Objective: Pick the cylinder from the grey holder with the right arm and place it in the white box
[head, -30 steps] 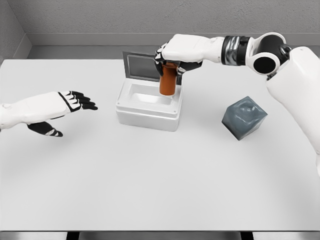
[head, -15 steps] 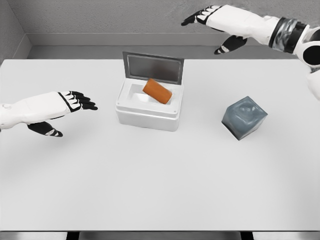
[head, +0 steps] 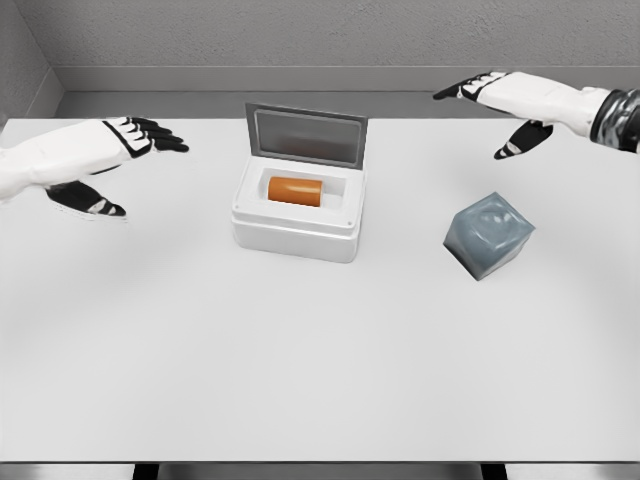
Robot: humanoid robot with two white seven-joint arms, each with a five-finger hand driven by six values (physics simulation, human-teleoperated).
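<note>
Head view. A matte white rectangular table (head: 300,360) fills most of the scene, backed by a grey textured wall (head: 300,30). Far of centre stands the white moulded box (head: 295,222), its grey hinged lid (head: 306,135) raised upright along the far edge. The orange cylinder (head: 294,190) lies on its side in the box's recess, its long axis running left to right, its whole length inside the rim. To the right of the box, well apart from it, sits the grey cube-shaped holder (head: 489,235), tilted so that one corner points toward the near edge; nothing shows inside it.

My right hand (head: 520,100) hangs above the far right part of the table, well clear of both box and holder. Its white palm faces down, the black fingers (head: 462,90) reach out straight toward the left, and the thumb (head: 520,145) drops below them; the hand is wide and holds nothing. The forearm leaves the scene at the right edge.

My left hand (head: 110,150) hovers over the far left part of the table, well apart from the box. Its black fingertips (head: 160,135) point right, spread and loose, the thumb (head: 85,200) below; this hand too is wide and empty.
</note>
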